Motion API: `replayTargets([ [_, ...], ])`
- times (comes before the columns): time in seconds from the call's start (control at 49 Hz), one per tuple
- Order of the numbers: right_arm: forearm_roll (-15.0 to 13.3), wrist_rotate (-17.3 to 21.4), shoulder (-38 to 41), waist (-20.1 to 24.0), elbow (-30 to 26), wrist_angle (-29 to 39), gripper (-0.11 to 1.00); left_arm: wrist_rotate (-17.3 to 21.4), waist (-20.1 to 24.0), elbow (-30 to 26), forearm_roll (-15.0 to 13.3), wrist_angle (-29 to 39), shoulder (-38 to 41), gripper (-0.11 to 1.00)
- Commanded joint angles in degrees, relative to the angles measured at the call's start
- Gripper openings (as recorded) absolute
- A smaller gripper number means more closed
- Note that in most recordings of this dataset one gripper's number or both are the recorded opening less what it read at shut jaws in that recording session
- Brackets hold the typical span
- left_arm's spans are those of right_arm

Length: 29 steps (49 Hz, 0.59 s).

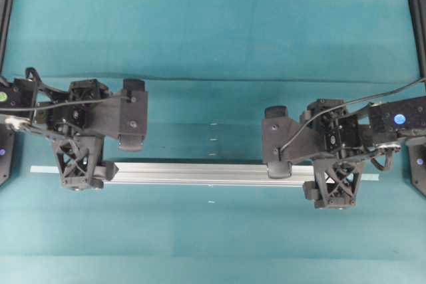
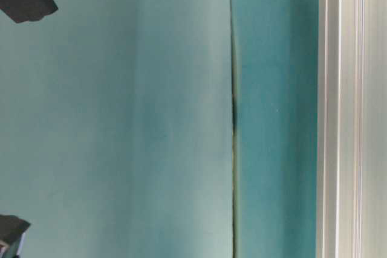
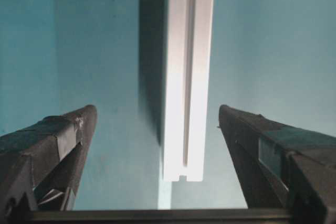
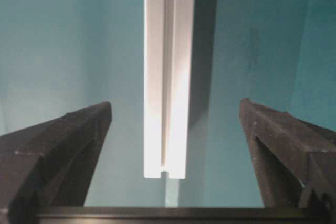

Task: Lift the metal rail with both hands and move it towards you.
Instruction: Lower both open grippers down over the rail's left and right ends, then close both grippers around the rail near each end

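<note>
Both our claws, left gripper (image 3: 157,124) and right gripper (image 4: 173,121), gape wide, empty, straddling the metal rail (image 1: 206,172), seemingly resting on the mat between their fingers.

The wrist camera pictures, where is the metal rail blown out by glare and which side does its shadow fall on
Left wrist view: the metal rail glares white along its near half, shadow on its left. Right wrist view: the rail washes out near its end, shadow on its right. In both, the claw fingers are dark and slightly soft.
</note>
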Motion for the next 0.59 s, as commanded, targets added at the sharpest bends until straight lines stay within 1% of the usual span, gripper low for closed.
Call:
replayTargets([
  [0.0, -0.09, 0.18, 0.18, 0.0, 0.44, -1.14, 1.0, -0.26, -0.88, 0.44, 0.09, -1.67, 0.44, 0.99],
  [0.266, -0.09, 0.18, 0.62, 0.0, 3.43, -5.89, 1.0, -3.34, -1.93, 3.87, 0.09, -7.73, 2.81, 0.99],
  [0.368, -0.09, 0.26, 0.88, 0.0, 4.75, -7.82, 1.0, -3.52, -1.93, 5.01, 0.09, -9.93, 3.69, 0.99],
  [0.572, 0.09, 0.26, 1.85, 0.0, 7.03, -10.72, 1.0, -3.69, -1.93, 5.8, 0.09, -11.51, 5.36, 0.99],
])
